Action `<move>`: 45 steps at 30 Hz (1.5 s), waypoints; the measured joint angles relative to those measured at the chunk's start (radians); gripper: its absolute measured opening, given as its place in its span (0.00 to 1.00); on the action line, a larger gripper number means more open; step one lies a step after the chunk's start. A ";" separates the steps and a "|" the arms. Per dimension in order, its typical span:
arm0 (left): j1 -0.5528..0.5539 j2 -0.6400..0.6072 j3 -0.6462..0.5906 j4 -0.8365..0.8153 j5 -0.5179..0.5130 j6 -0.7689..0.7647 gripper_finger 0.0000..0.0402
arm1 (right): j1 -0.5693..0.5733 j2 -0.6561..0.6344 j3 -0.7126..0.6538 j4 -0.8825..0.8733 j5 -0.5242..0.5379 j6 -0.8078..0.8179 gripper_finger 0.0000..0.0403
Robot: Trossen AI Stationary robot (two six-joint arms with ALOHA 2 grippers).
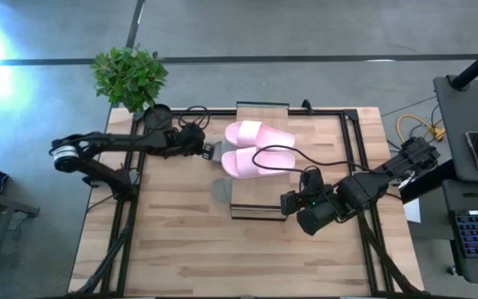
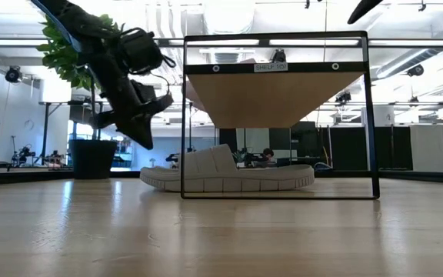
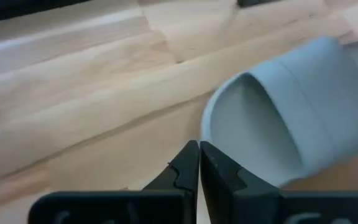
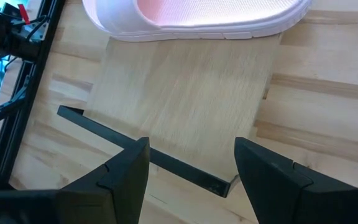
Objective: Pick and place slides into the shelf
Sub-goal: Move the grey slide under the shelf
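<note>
Two pale pink slides (image 1: 260,133) (image 1: 254,162) lie side by side, soles down, on the shelf's (image 1: 260,203) light plank top. A grey-green slide (image 2: 229,175) rests on the tabletop under the shelf, and its end pokes out on the shelf's left side (image 1: 222,189). A second grey-green slide shows beside it. My left gripper (image 1: 214,151) hovers shut left of the shelf, raised off the table in the low view (image 2: 146,138), its tips just short of one grey slide's open end (image 3: 291,106). My right gripper (image 4: 191,168) is open over the shelf's near end (image 1: 285,202), empty.
A potted plant (image 1: 129,75) stands at the far left corner. A black cable (image 1: 280,154) loops over the nearer pink slide toward the right arm. Black frame rails (image 1: 351,149) run along the table's sides. Bare wood (image 1: 222,257) lies toward the near edge.
</note>
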 joint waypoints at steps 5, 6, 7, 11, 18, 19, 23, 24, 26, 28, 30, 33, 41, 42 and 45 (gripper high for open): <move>0.000 0.007 -0.057 0.102 0.073 0.295 0.00 | 0.000 0.000 0.000 0.000 0.000 -0.001 0.56; 0.000 0.017 -0.070 0.138 0.096 0.402 0.00 | 0.000 -0.001 0.000 0.000 0.000 -0.003 0.56; -0.001 0.025 -0.085 0.169 0.115 0.512 0.00 | 0.000 -0.001 0.000 0.001 -0.001 -0.003 0.56; 0.004 0.056 -0.119 0.241 0.147 0.829 0.00 | 0.000 -0.001 0.000 0.000 -0.024 -0.007 0.56; 0.085 0.118 -0.120 0.291 0.159 0.900 0.00 | 0.000 -0.001 0.000 0.002 -0.030 0.001 0.56; 0.094 0.129 -0.120 0.285 0.170 0.917 0.00 | 0.000 -0.001 0.000 0.002 -0.030 0.001 0.56; 0.115 0.141 -0.120 0.231 0.244 0.955 0.00 | 0.000 -0.001 0.000 0.000 -0.029 0.021 0.56; 0.117 0.144 -0.120 0.225 0.273 0.965 0.00 | 0.000 -0.001 0.000 -0.001 -0.029 0.023 0.56; 0.118 0.150 -0.119 0.224 0.302 0.979 0.00 | -0.002 -0.001 0.000 -0.003 -0.029 0.027 0.56; 0.120 0.160 -0.107 0.228 0.304 0.995 0.00 | -0.004 -0.001 0.000 -0.006 -0.026 0.027 0.56; 0.129 0.180 -0.090 0.236 0.300 0.996 0.00 | -0.012 -0.001 0.000 -0.007 -0.023 0.027 0.56; 0.148 0.230 -0.059 0.258 0.295 0.995 0.00 | -0.027 -0.001 -0.001 -0.018 -0.021 0.027 0.56; 0.145 0.302 0.031 0.257 0.336 0.992 0.00 | -0.052 -0.001 -0.002 -0.028 -0.018 0.027 0.56; 0.137 0.302 0.039 0.258 0.343 0.992 0.00 | -0.053 -0.001 -0.002 -0.032 -0.018 0.027 0.56; 0.114 0.290 0.051 0.261 0.356 0.992 0.00 | -0.056 -0.001 -0.002 -0.044 -0.019 0.037 0.56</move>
